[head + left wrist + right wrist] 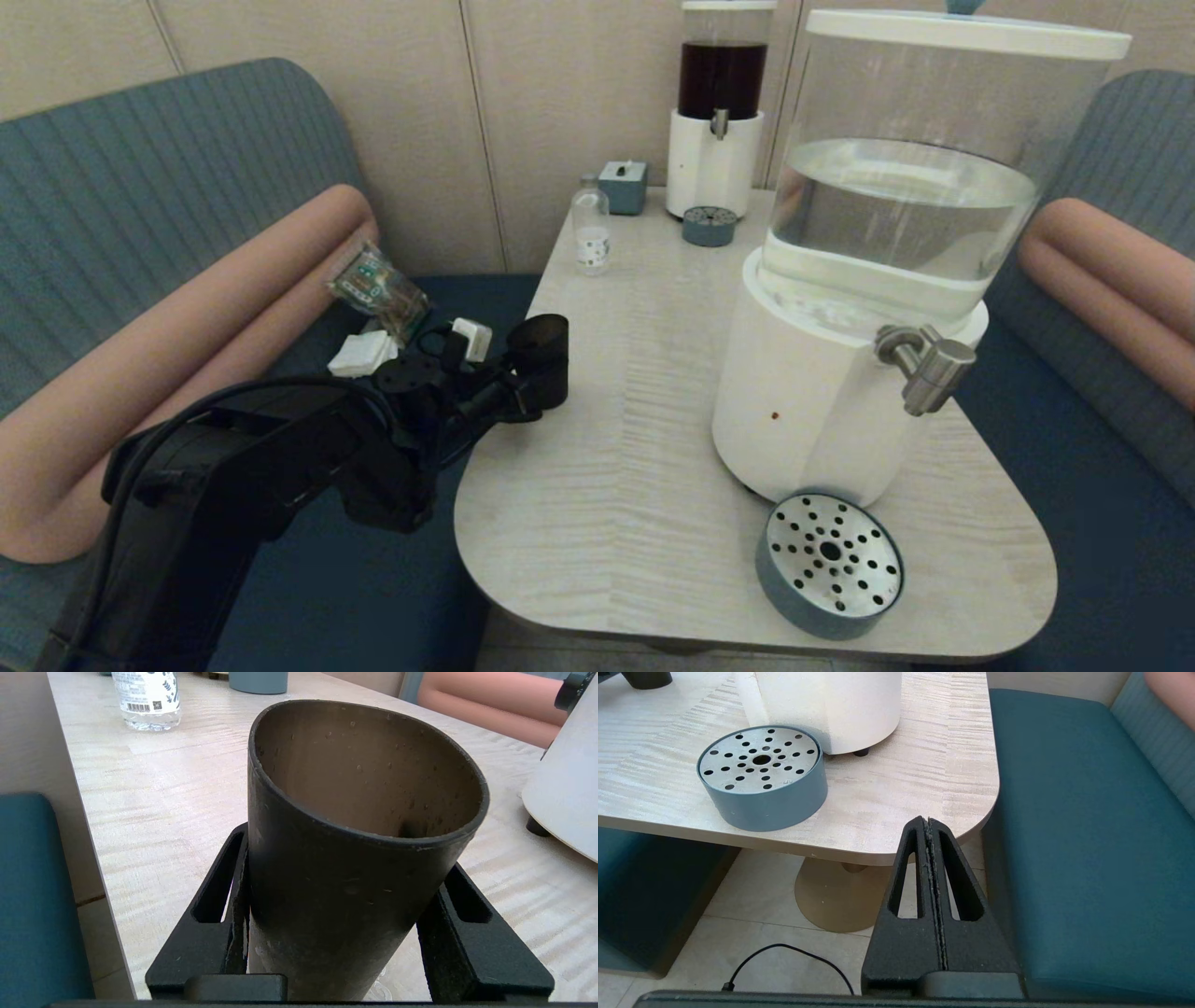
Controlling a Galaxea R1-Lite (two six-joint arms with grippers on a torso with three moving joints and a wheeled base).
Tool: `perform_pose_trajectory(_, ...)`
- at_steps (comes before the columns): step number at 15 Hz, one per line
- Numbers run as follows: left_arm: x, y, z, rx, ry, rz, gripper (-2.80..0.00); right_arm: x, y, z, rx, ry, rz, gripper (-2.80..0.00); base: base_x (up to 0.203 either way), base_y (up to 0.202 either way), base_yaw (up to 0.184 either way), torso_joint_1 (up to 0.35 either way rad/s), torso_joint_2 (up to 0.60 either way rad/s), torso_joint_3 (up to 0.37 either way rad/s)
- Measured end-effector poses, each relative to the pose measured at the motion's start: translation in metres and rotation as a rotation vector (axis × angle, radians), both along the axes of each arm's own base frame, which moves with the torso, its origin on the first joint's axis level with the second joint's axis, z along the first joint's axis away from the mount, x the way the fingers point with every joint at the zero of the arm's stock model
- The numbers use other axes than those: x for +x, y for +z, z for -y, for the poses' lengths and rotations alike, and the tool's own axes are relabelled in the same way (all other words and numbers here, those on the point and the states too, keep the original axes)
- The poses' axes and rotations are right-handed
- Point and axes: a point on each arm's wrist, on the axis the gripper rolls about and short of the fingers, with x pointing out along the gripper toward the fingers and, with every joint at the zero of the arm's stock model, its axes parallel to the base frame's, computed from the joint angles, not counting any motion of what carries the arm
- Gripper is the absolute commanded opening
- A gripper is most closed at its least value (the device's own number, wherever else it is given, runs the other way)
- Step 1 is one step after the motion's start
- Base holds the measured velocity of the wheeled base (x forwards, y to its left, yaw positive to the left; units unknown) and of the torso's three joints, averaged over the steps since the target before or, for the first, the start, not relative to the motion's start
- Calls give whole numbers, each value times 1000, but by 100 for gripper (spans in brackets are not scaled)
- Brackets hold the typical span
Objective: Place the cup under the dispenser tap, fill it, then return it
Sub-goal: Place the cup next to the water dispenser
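A: Where is the cup (541, 359)?

B: At the left edge of the tabletop (616, 467), upright, clamped in the left hand (336, 933). The two black fingers (472, 947) press against its lower sides, one on each side. Whether its base touches the tabletop I cannot tell.

A: Anything in it?

B: From the left wrist view the inside shows only small droplets on the wall; the bottom is hidden.

A: And the dispenser tap (926, 366)?

B: Well to the right of the cup, sticking out from the white base of the large dispenser (840, 373), nozzle pointing down. The clear tank above it is roughly half full of water. A round grey drip tray (829, 566) with a perforated metal top sits just in front of the dispenser, near the tabletop's near edge, left of the nozzle rather than below it.

A: The other arm?

B: The right hand (928, 823) hangs off the tabletop's near right corner, fingers pressed flat together, gripping nothing.

A: What else is there?

B: Far back, a small clear bottle (591, 231) with a white label, and a narrower dispenser (719, 112) of dark liquid.
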Motion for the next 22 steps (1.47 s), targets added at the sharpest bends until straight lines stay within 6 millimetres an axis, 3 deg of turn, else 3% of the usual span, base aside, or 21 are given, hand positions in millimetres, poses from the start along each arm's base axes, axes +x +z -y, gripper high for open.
perform_pose_trajectory(4,0,0,0,-2,-1,5,-280,0,0,0,0,0,0,-280,0,0,0,0,0,0)
perform_pose_trajectory(5,0,0,0,-2,0,6,0,0,0,0,0,0,0,-280,0,0,0,0,0,0)
perform_pose_trajectory(15,-8,-1,-1,5,0,-15,0,0,0,0,0,0,0,-280,0,0,0,0,0,0)
perform_pose_trajectory(22,-58,18,-18,35,16,-112,0,0,0,0,0,0,0,-280,0,0,0,0,0,0)
